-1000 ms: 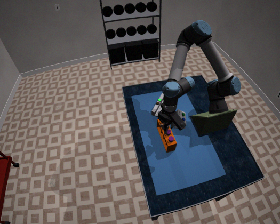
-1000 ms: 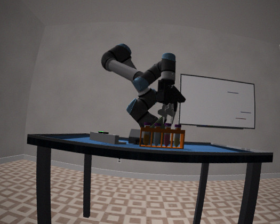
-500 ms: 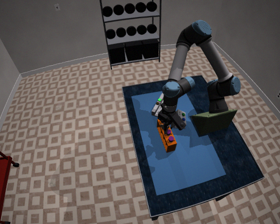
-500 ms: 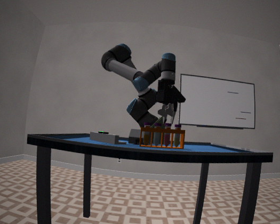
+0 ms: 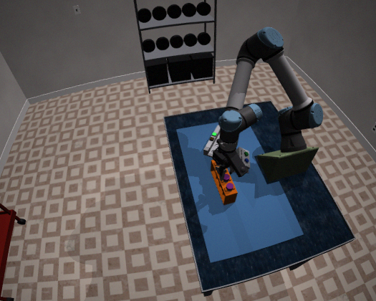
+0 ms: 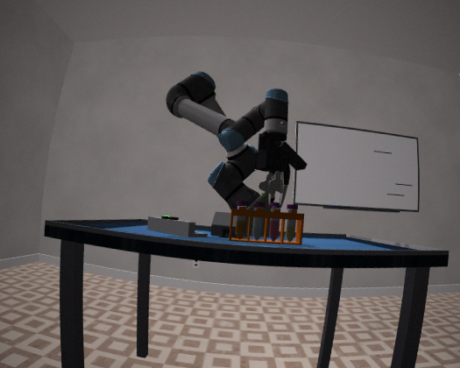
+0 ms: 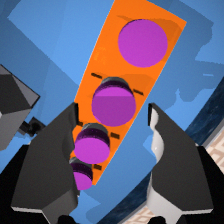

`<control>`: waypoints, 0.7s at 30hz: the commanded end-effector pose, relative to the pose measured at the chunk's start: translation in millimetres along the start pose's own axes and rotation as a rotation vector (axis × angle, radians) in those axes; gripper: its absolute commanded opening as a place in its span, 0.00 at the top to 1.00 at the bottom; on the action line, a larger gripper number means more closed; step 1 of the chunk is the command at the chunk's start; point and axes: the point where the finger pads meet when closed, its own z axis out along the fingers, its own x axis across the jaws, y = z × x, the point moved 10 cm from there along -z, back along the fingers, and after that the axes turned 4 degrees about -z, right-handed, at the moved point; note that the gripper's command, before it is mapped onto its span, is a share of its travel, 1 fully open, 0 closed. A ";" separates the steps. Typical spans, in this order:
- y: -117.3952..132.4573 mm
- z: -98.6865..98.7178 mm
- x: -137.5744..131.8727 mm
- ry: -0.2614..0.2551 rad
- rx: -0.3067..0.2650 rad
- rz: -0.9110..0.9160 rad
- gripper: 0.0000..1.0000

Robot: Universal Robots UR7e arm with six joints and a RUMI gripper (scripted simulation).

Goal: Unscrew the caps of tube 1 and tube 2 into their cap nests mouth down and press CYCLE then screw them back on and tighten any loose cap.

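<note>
The orange decapping station point(image 5: 230, 198) point(image 6: 266, 241) point(image 7: 107, 17) holds four tubes, all with purple caps. Cap 1 point(image 5: 230, 186) point(image 6: 292, 207) point(image 7: 142, 42) sits on its tube at the end. Cap 2 point(image 5: 226, 177) point(image 6: 274, 204) point(image 7: 114, 104) sits on tube 2. Cap 3 point(image 6: 259, 204) point(image 7: 92, 149) and cap 4 point(image 6: 242, 203) point(image 7: 83, 180) are on too. In the exterior view the caps look about level. My gripper point(image 6: 278, 202) point(image 7: 113, 104) is open around cap 2, with a gap on both sides. The green lamp point(image 5: 214, 134) point(image 6: 169, 217) on the cap tray point(image 5: 208, 150) point(image 6: 170, 226) is lit.
The key housing point(image 5: 242, 153) point(image 6: 221, 222) stands beside the rack toward the arm's base, with the green key point(image 5: 246, 153) and blue key point(image 5: 247, 160). The arm hides part of the tray, so its nests cannot be seen fully. A green slanted plate point(image 5: 284, 166) stands by the base.
</note>
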 end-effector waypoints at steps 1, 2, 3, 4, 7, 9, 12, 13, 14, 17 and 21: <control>0.1 1.6 0.2 0.001 0.000 0.001 0.65; 0.0 1.5 0.2 0.001 0.000 0.001 0.65; 0.0 1.6 0.2 0.001 0.000 0.001 0.65; 0.0 1.6 0.2 0.001 0.000 0.001 0.65; 0.0 1.6 0.2 0.001 0.000 0.001 1.00; 0.1 1.6 0.2 0.001 0.000 0.001 1.00; 0.1 1.6 0.2 0.001 0.000 0.001 1.00; 0.1 1.6 0.2 0.001 0.000 0.001 1.00; 0.1 1.6 0.2 0.001 0.000 0.001 1.00; 0.1 1.6 0.2 0.001 0.000 0.001 1.00; 0.1 1.7 0.2 0.001 0.000 0.068 1.00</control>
